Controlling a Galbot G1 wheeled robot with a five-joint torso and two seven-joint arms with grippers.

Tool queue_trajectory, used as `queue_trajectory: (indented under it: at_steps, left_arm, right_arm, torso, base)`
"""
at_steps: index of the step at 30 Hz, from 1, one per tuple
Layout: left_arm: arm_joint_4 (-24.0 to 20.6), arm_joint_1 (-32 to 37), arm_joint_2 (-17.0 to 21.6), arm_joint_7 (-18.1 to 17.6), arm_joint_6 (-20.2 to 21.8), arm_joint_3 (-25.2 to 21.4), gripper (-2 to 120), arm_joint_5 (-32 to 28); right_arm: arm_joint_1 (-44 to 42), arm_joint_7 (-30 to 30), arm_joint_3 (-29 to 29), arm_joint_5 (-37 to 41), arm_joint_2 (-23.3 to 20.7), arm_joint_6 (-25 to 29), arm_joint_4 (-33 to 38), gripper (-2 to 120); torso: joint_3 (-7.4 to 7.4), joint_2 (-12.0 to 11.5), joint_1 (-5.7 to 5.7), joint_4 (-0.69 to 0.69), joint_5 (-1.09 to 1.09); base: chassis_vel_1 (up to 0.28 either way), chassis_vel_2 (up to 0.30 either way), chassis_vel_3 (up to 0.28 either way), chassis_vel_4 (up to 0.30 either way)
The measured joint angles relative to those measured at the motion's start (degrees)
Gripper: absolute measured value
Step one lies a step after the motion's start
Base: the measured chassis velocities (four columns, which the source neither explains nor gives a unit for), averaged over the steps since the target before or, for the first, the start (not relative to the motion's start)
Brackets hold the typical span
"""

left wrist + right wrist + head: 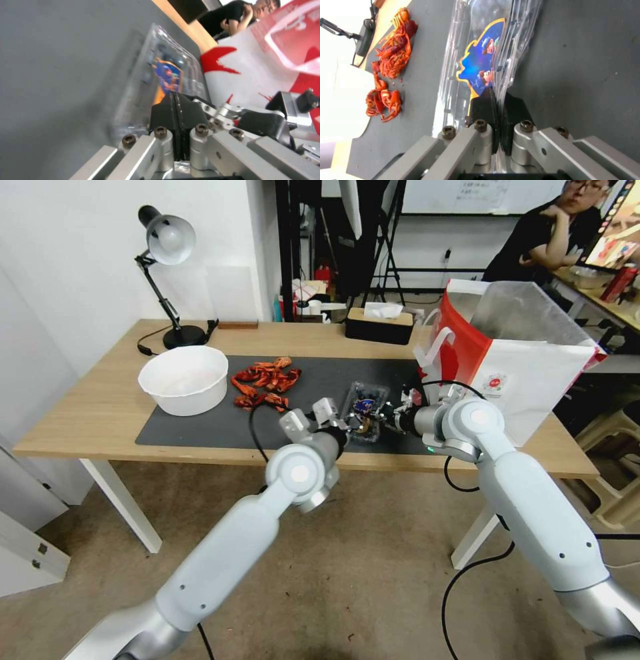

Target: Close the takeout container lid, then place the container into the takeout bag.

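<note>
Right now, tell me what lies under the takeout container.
The takeout container rests on the dark desk mat, pinched by the right gripper. A blue label shows through the plastic; the mat directly beneath is covered.

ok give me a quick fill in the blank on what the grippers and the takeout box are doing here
1. Only the right gripper is shut on the ____.
2. The takeout bag stands to the container's ____.
3. The round bowl is coloured ____.

Missing words: takeout container; right; white
</note>
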Motion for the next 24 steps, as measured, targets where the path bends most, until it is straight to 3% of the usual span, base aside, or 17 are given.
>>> queue_trajectory:
  at_steps: [9, 11, 12, 13, 16, 17, 20, 21, 23, 24]
  left_arm:
    - [-6.87, 6.83, 5.58, 1.50, -0.01, -5.57, 0, 0.08]
    - [-9.68, 10.15, 8.55, 3.37, 0.30, -7.81, 0, 1.13]
    - [-11.88, 13.79, 11.20, 6.36, -0.47, -10.05, 0, 5.10]
    - [-11.88, 13.79, 11.20, 6.36, -0.47, -10.05, 0, 5.10]
    - [-14.78, 22.06, 15.74, 12.20, -3.48, -13.76, 0, 19.33]
    - [-14.78, 22.06, 15.74, 12.20, -3.48, -13.76, 0, 19.33]
    - [-15.30, 29.68, 18.67, 15.28, -9.19, -16.19, 5, 34.74]
    - [-15.30, 29.68, 18.67, 15.28, -9.19, -16.19, 5, 34.74]
    - [-14.13, 33.41, 19.75, 15.40, -13.41, -17.32, 17, 45.18]
    - [-13.76, 34.42, 19.91, 15.32, -14.50, -17.67, 20, 47.61]
  right_arm:
    - [0.34, -0.52, 0.00, -0.06, -0.35, 0.12, 0.00, 0]
    - [0.35, -0.82, 0.06, -0.03, -0.32, 0.10, -0.04, 0]
    - [0.35, -1.13, 0.15, 0.14, -0.28, 0.06, -0.04, 0]
    - [0.35, -1.13, 0.15, 0.14, -0.28, 0.06, -0.04, 0]
    - [0.08, -1.64, 0.89, 0.58, -0.53, 0.04, 0.54, 0]
    - [0.08, -1.64, 0.89, 0.58, -0.53, 0.04, 0.54, 0]
    - [-0.27, -2.30, 1.52, 0.99, -0.92, 0.04, 1.07, 0]
    - [-0.27, -2.30, 1.52, 0.99, -0.92, 0.04, 1.07, 0]
    - [-0.27, -2.54, 1.69, 1.11, -0.93, 0.05, 1.13, 0]
    - [-0.27, -2.69, 1.78, 1.14, -0.88, 0.06, 1.17, 0]
  torso:
    - [-0.01, 0.01, -0.01, -0.02, -0.02]
    - [-0.01, 0.01, -0.01, -0.01, -0.03]
    - [-0.01, 0.01, -0.01, -0.02, -0.01]
    - [-0.01, 0.01, -0.01, -0.02, -0.01]
    - [-0.02, 0.02, -0.01, 0.00, -0.02]
    - [-0.02, 0.02, -0.01, 0.00, -0.02]
    - [-0.02, 0.03, -0.02, -0.02, 0.01]
    - [-0.02, 0.03, -0.02, -0.02, 0.01]
    - [-0.02, 0.03, -0.02, -0.01, -0.01]
    - [-0.02, 0.03, -0.02, -0.01, -0.02]
  base:
    - [0.000, 0.000, 0.000, 0.000]
    - [0.000, 0.000, 0.000, 0.000]
    - [0.000, 0.000, 0.000, 0.000]
    - [0.000, 0.000, 0.000, 0.000]
    - [0.000, 0.000, 0.000, 0.000]
    - [0.000, 0.000, 0.000, 0.000]
    - [0.000, 0.000, 0.000, 0.000]
    - [0.000, 0.000, 0.000, 0.000]
    - [0.000, 0.000, 0.000, 0.000]
    - [0.000, 0.000, 0.000, 0.000]
